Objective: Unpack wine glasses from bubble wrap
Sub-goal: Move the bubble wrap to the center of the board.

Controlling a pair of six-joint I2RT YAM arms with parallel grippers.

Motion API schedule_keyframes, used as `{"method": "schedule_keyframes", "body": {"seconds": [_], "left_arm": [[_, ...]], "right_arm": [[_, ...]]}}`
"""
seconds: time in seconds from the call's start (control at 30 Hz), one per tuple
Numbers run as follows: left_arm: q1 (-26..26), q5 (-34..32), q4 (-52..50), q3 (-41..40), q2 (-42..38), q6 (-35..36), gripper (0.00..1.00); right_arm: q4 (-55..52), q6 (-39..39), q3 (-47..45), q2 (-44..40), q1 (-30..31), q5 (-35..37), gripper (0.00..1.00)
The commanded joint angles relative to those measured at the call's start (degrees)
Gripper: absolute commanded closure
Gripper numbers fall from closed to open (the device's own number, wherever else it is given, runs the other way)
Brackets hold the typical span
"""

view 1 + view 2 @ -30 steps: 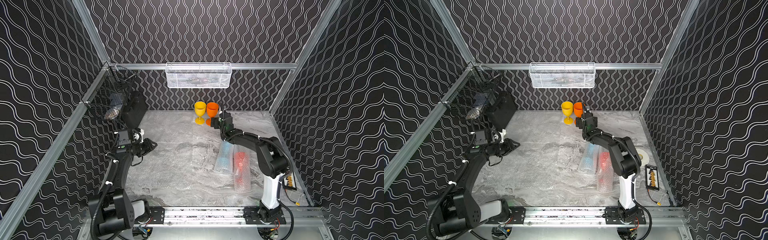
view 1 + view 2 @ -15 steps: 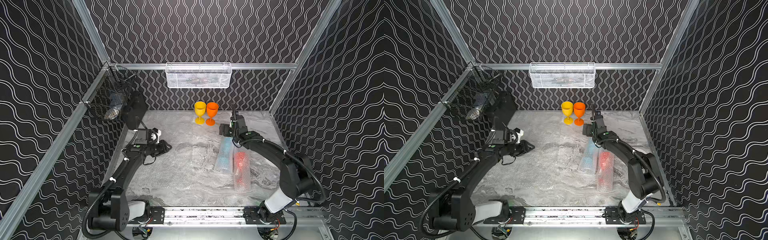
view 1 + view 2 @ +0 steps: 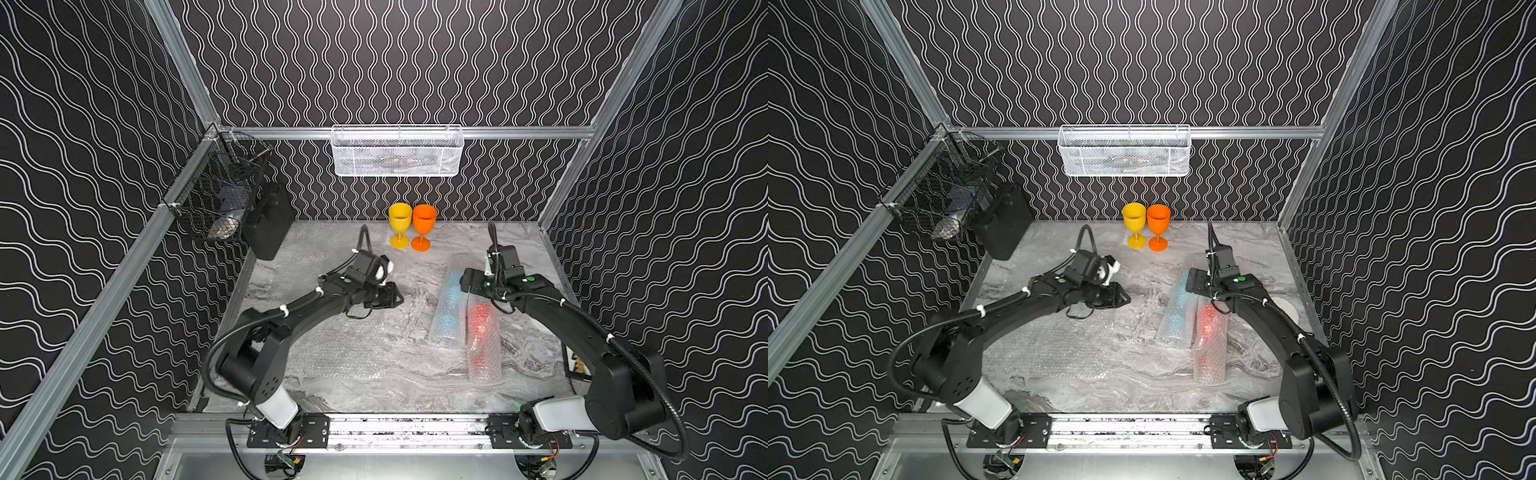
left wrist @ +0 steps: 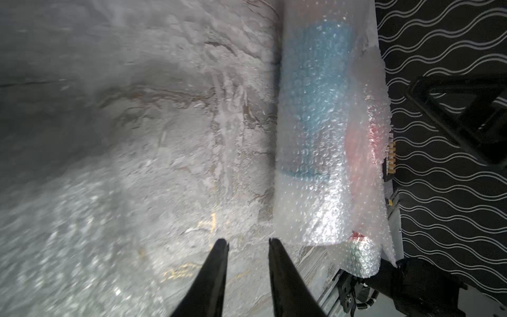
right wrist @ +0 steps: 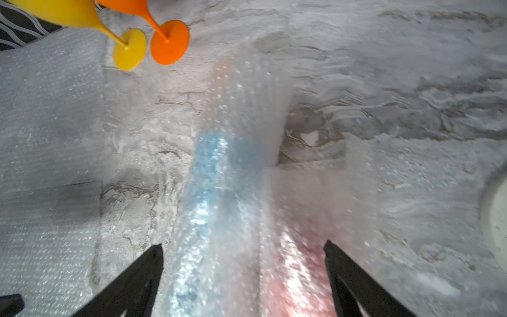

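A yellow wine glass (image 3: 400,224) and an orange one (image 3: 424,226) stand upright and bare at the back of the table. Two bubble wrap tubes lie side by side right of centre, one showing light blue (image 3: 449,307) and one showing red (image 3: 482,336). My right gripper (image 3: 468,284) hovers over their far ends. In the right wrist view it (image 5: 244,247) is wide open, with both tubes (image 5: 219,219) lying between the spread fingers. My left gripper (image 3: 397,297) is at mid-table, left of the blue tube (image 4: 315,109). It (image 4: 248,243) is slightly open and empty.
Flat bubble wrap sheets cover the table at front left (image 3: 332,357) and back left (image 3: 320,245). A white mesh basket (image 3: 397,151) hangs on the back wall. A black wire basket (image 3: 220,203) and a black box (image 3: 268,224) sit at the left. A white disc (image 3: 1287,309) lies at the right edge.
My left arm swung from the left wall to mid-table, towards the tubes. My right arm drew back from the orange glass to above the far ends of the tubes.
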Motion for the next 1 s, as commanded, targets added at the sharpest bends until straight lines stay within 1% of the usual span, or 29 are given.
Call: {"method": "schedule_keyframes", "body": {"seconds": [0.0, 0.1, 0.27, 0.43, 0.5, 0.6, 0.8, 0.97], "left_arm": [[-3.37, -2.17, 0.35, 4.67, 4.56, 0.38, 0.68], [-5.16, -1.81, 0.58, 8.61, 8.9, 0.19, 0.69], [-6.67, -0.96, 2.68, 11.9, 12.55, -0.93, 0.69], [-7.12, -2.17, 0.56, 13.62, 13.03, 0.42, 0.69], [-7.05, -2.8, 0.71, 13.41, 12.86, 0.72, 0.69], [-7.05, -1.92, 0.42, 14.45, 13.54, 1.08, 0.69], [-7.05, -1.36, 1.41, 14.54, 13.09, 1.01, 0.69], [-7.05, 0.82, 3.63, 13.87, 13.08, -0.1, 0.69]], "right_arm": [[-5.69, 2.13, -2.15, -2.34, -1.75, -1.2, 0.08], [-9.66, 1.12, -2.19, -2.31, -1.61, -0.59, 0.09], [-11.33, 0.18, -1.09, -1.04, -1.08, 1.76, 0.1], [-18.65, 0.47, 3.22, 7.47, -1.45, 7.11, 0.06], [-18.34, 0.65, 3.49, 8.68, -1.47, 4.71, 0.06], [-18.04, 2.08, 3.24, 8.73, -1.49, 2.89, 0.06], [-22.42, 4.48, 1.96, 8.22, -2.06, 6.14, 0.04], [-25.2, 9.06, -1.5, 3.6, -3.33, 7.52, 0.03]]}}
